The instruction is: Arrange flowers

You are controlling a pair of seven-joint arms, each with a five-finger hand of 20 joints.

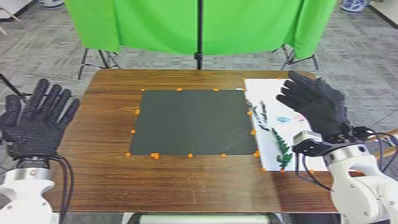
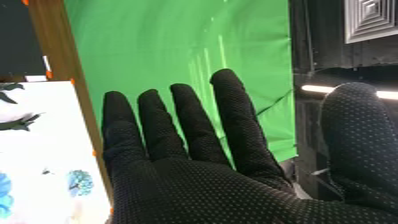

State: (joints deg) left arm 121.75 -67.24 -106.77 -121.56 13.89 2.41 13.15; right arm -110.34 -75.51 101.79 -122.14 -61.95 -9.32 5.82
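Observation:
In the head view my right hand [image 1: 318, 102] is above the right part of the white sheet [image 1: 277, 90], open, holding nothing. A green leafy stem [image 1: 282, 150] lies on the sheet's lower part, with a pale blue flower [image 1: 284, 119] farther up and dark leaves [image 1: 258, 114] along its left side. My left hand [image 1: 35, 122] is open at the table's left edge. In the right wrist view my right hand [image 2: 209, 187] has straight, spread fingers; beyond it are a blue-green flower [image 2: 81, 183] and dark leaves [image 2: 19, 122] on the white sheet.
A dark grey square mat [image 1: 194, 122] lies mid-table [image 1: 178, 190], left of the white sheet, with small orange markers around both. Behind the table hangs a green cloth [image 1: 151, 25] with a black pole [image 1: 199, 40] before it. Dark cables run beside both wrists.

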